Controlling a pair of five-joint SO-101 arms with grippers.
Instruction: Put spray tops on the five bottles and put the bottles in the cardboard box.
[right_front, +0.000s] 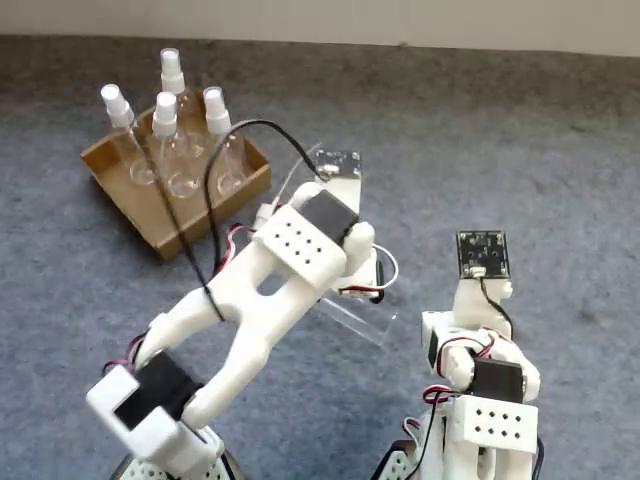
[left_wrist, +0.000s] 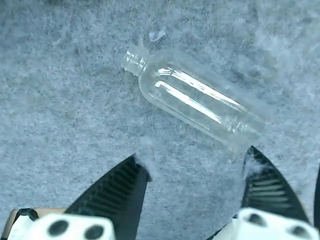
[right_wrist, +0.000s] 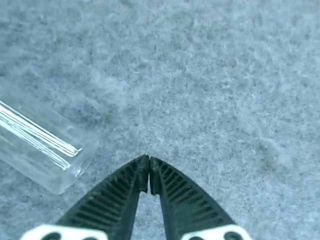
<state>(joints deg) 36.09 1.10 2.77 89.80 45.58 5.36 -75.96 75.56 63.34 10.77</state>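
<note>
A clear bottle lies on its side on the grey carpet, its threaded neck bare. My left gripper hangs open just above it, the bottle just beyond both fingertips in the wrist view. In the high view the left arm stretches over the bottle. The bottle's base lies beside my right gripper, which is shut on nothing over bare carpet. The cardboard box at the back left holds several upright bottles with white spray tops.
Grey carpet covers the whole work surface. The right arm stands at the front right, close to the left arm's wrist. Black and red cables loop from the left arm toward the box.
</note>
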